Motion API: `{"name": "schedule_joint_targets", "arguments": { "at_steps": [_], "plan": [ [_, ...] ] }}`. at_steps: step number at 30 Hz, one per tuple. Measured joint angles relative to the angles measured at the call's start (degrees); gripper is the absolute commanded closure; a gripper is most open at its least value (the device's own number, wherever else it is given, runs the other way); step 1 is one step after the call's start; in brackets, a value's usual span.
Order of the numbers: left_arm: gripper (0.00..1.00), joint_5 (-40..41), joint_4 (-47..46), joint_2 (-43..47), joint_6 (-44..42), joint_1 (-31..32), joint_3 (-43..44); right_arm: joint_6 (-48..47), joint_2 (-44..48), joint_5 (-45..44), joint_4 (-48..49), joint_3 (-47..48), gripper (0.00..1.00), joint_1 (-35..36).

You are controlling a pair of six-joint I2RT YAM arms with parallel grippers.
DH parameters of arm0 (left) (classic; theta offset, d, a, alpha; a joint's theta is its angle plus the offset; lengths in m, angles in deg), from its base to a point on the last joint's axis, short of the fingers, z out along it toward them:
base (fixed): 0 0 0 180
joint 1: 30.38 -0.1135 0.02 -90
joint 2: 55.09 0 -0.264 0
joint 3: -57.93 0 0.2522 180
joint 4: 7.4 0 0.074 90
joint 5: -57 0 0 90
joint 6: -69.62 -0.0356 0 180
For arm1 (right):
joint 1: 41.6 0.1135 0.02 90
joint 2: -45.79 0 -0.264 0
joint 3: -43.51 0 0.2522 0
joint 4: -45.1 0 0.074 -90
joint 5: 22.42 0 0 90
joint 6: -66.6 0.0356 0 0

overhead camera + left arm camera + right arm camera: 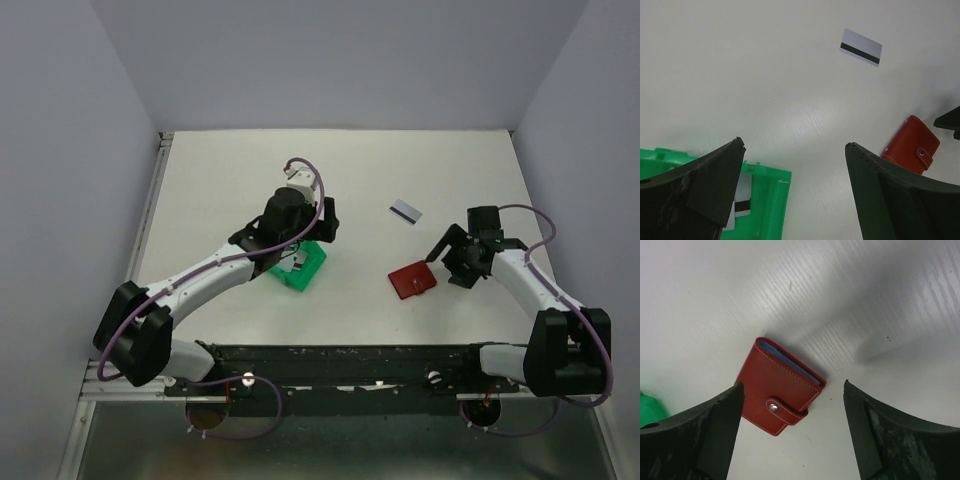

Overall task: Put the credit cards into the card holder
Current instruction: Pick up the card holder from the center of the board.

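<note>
Two grippers stand spread wide over the table (230, 180), and neither has anything between its fingers. Closest to the near edge, right of the middle, lies the card holder (412, 280), a dark red wallet folded shut. Its strap is snapped down, and a thin line of light blue shows along one side in the right wrist view (775, 390). The right gripper (445, 262) sits just beside it, toward the right edge. From its own camera the wallet lies on the surface between and beyond the two dark fingers (715, 430), apart from both.

Left of the middle and about as far from the near edge stands the green tray (295, 280) (300, 262), with the left gripper directly above it, jaws parted. In the left wrist view one of the credit cards (742, 195) rests inside the tray – pale, with a dark stripe, half hidden behind the left finger (705, 185). Whether more cards lie under it cannot be told.

Farther back, well apart from both tray and wallet, a single loose card (405, 211) lies flat on the bare table – right of centre, dark stripe along one long edge.
</note>
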Motion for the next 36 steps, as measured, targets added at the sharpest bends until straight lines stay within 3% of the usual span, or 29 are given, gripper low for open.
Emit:
{"name": "schedule_joint_targets", "arguments": {
  "at_steps": [9, 21, 28, 36],
  "plan": [
    [0.05, -2.1, -2.1, -11.4, 1.2, 7.6, 6.5, 2.3, 4.4, 2.3, 0.2, -7.0, 0.22, 0.0],
    [0.05, -5.4, -4.5, -15.6, 2.8, 9.2, 8.2, 5.1, 5.0, 5.8, 9.2, -12.2, 0.39, 0.0],
    [0.05, -7.0, -4.9, -15.9, 3.5, 9.3, 8.2, 6.8, 3.8, 7.4, 15.6, -14.2, 0.61, 0.0],
    [0.05, -9.1, -7.0, -17.2, 4.7, 9.3, 8.2, 7.7, 3.8, 8.2, 19.3, -15.9, 1.00, 0.0]
  ]
}}
